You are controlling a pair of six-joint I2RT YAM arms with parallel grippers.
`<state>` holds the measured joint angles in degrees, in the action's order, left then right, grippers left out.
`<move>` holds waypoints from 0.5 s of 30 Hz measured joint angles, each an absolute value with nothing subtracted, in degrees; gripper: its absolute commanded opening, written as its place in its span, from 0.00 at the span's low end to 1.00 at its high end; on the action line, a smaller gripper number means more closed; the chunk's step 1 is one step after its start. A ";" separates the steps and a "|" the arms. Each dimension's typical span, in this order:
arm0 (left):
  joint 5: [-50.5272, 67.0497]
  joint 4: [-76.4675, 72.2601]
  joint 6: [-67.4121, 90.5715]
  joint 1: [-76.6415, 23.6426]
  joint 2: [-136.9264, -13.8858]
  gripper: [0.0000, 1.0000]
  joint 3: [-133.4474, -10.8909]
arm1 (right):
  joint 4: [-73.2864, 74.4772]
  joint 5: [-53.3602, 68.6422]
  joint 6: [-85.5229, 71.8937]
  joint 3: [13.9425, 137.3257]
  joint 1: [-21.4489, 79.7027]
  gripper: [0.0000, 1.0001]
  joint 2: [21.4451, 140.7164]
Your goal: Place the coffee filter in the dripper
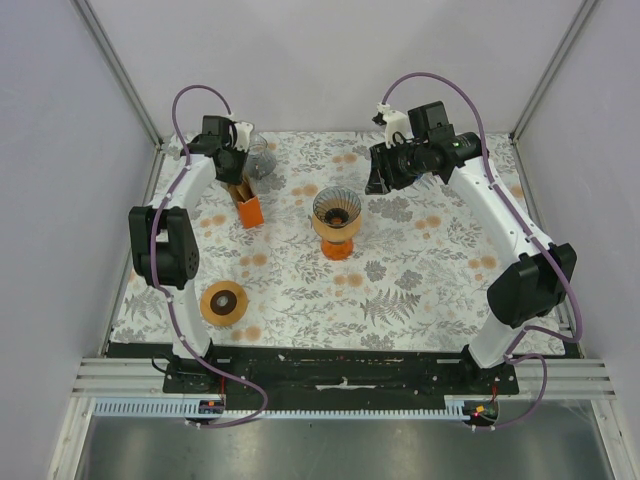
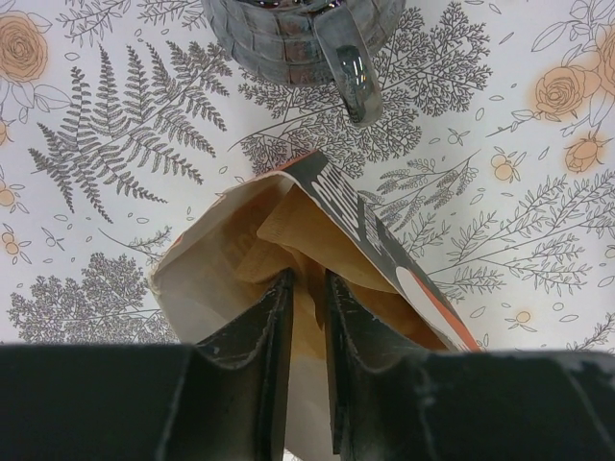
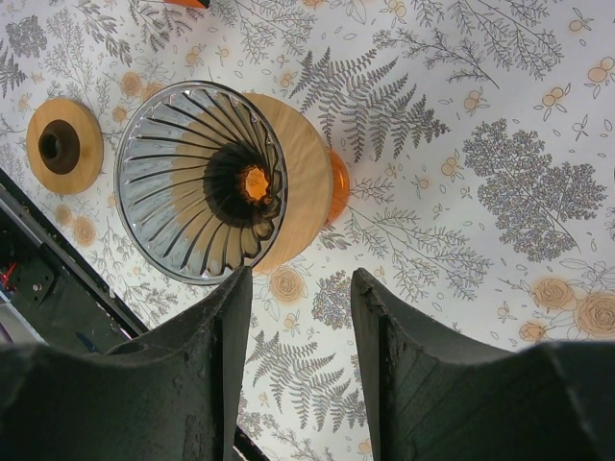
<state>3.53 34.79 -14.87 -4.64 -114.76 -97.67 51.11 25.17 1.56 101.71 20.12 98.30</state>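
Where left end effector dips, coffee filter sits between jaws.

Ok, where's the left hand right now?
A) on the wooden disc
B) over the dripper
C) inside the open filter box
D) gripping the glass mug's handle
C: the left wrist view shows the left hand reaching into the open filter box among the brown paper filters, with the glass mug beyond it and untouched.
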 measured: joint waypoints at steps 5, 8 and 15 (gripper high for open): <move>3.51 34.24 -14.96 -4.67 -114.76 0.02 -97.67 | 51.11 25.39 1.56 101.69 20.08 0.52 98.30; 3.51 34.13 -14.98 -4.75 -114.76 0.02 -97.67 | 51.11 25.43 1.56 101.69 20.08 0.52 98.30; 3.03 34.15 -14.90 -4.75 -114.48 0.02 -97.67 | 51.11 25.43 1.58 101.69 20.08 0.52 98.30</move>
